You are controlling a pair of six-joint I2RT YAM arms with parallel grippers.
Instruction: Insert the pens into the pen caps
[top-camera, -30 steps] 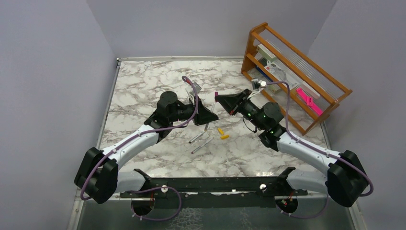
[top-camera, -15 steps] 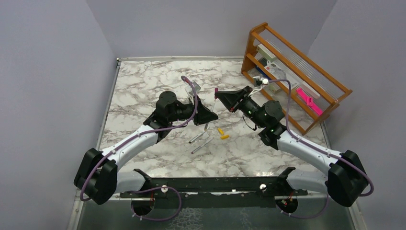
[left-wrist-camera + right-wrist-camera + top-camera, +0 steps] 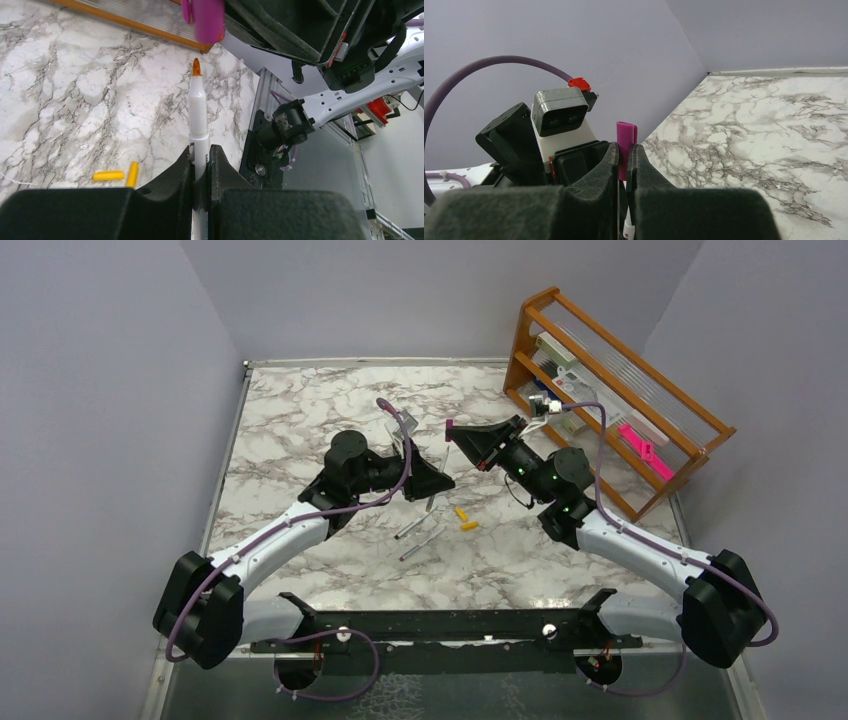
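My left gripper (image 3: 440, 483) is shut on a silver-white pen (image 3: 198, 115). The pen's orange tip points at the magenta cap (image 3: 205, 17) and stops a small gap short of it. My right gripper (image 3: 456, 434) is shut on that magenta cap (image 3: 626, 145) and holds it in the air in line with the pen. Two more pens (image 3: 408, 528) (image 3: 420, 545) lie on the marble table below the grippers. Two yellow caps (image 3: 461, 513) (image 3: 469, 526) lie beside them and also show in the left wrist view (image 3: 108, 175) (image 3: 132, 172).
A wooden rack (image 3: 620, 390) stands at the back right with a flat bright-pink object (image 3: 640, 450) in it. Purple-grey walls close in the table on the left, back and right. The dark base rail (image 3: 450, 625) runs along the near edge.
My right gripper has carried the magenta cap a little left and up, farther from the pen tip. The left gripper with its pen has hardly moved.
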